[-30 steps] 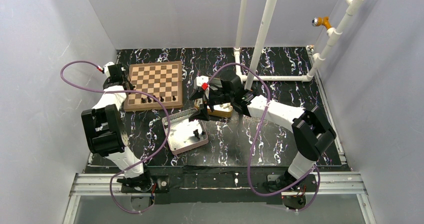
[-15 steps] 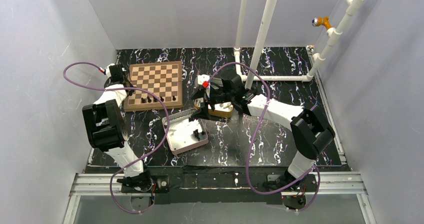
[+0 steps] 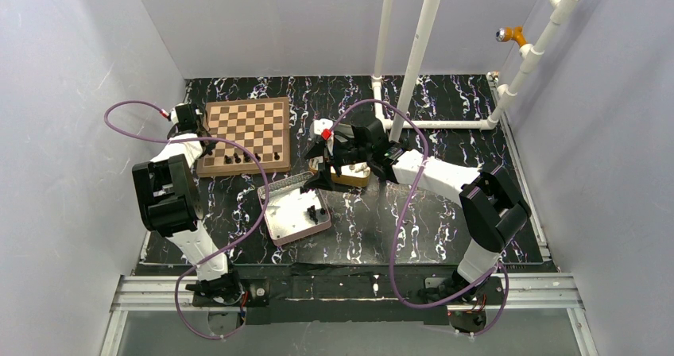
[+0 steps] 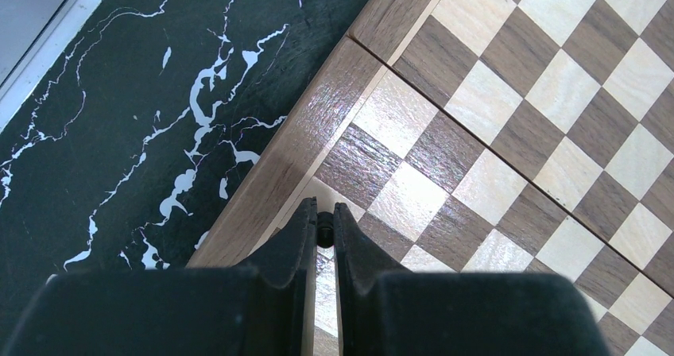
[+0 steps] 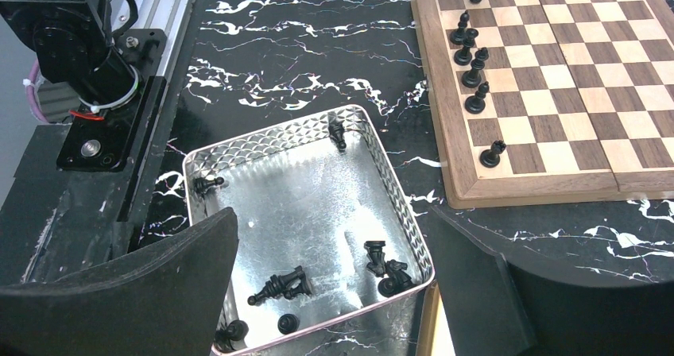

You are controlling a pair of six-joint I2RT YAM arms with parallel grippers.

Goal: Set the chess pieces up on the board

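The board (image 3: 253, 122) lies at the far left, with several black chess pieces (image 3: 256, 157) standing along its near row. My left gripper (image 3: 207, 145) is at the board's near-left corner, shut on a small black piece (image 4: 324, 224) over a pale square of the board (image 4: 509, 94). My right gripper (image 3: 321, 183) hangs wide open and empty above the silver tin (image 3: 286, 227). In the right wrist view several black pieces (image 5: 280, 284) lie tipped over in the tin (image 5: 318, 205) beneath my right gripper (image 5: 334, 237). The board (image 5: 548, 185) with its standing pieces (image 5: 474, 75) shows at upper right.
A tan box (image 3: 353, 176) sits under the right wrist, beside the tin. White pipes (image 3: 416, 54) rise from the back of the black marbled tabletop (image 3: 445, 110), and a rail of pipe runs along the right edge. The left arm's purple cable (image 3: 127, 114) loops beside the board.
The left arm's elbow has moved slightly to the right while its gripper stays at the board's corner with the piece. The right arm has hardly moved.
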